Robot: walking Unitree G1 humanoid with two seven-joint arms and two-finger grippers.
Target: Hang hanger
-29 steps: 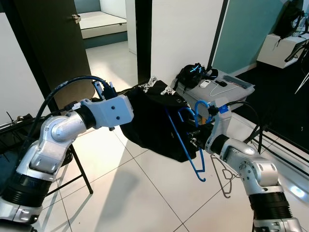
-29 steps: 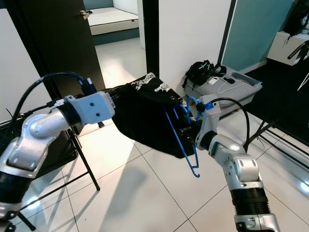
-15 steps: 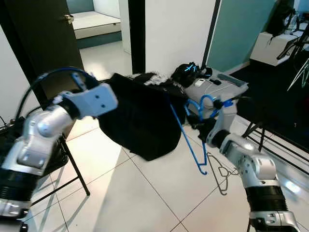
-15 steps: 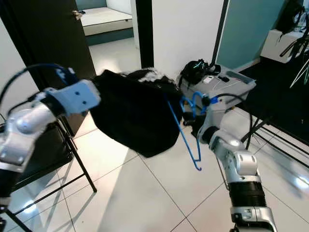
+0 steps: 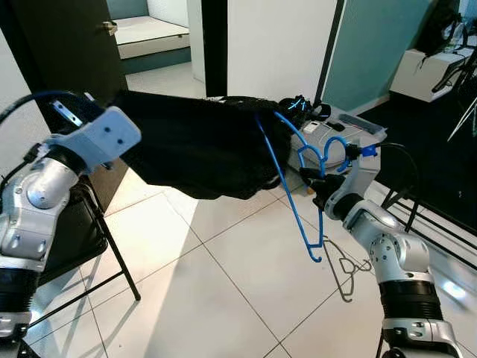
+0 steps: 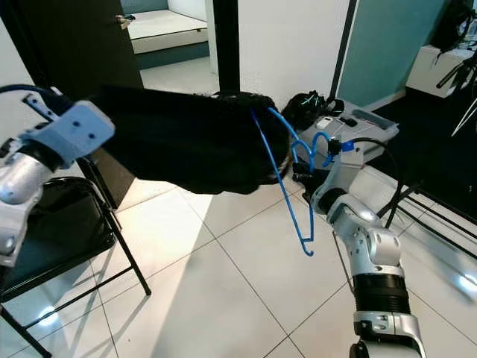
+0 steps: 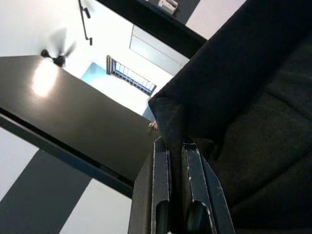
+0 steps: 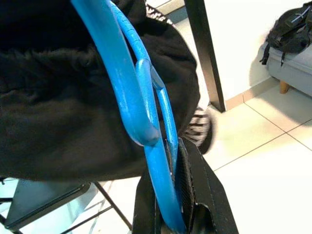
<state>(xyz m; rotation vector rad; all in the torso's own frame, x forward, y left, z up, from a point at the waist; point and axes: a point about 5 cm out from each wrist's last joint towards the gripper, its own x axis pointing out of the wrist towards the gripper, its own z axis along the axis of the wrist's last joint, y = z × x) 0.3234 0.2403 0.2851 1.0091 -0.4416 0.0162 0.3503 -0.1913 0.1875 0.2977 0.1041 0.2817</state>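
A black garment [image 5: 201,149] hangs stretched between my two arms at chest height. My left gripper [image 7: 176,146] is shut on one corner of its edge, at the left end of the cloth [image 5: 123,112]. A blue plastic hanger [image 5: 286,190] slants down from inside the garment's right end, with its lower tip free in the air. My right gripper [image 5: 317,186] is shut on the hanger near its hook [image 5: 328,149]. The right wrist view has the blue hanger [image 8: 124,92] running between the fingers, against the black cloth [image 8: 58,112].
A black folding chair [image 5: 82,246] stands at my left under the left arm. A grey case with a black bag [image 5: 350,130] sits behind the right arm. A wire hanger [image 5: 346,272] lies on the tiled floor, black rack bars [image 5: 425,224] at the right.
My left arm has pulled the garment up and to the left, spreading it out almost level. The right gripper still holds the blue hanger, now slightly higher. The camera has shifted.
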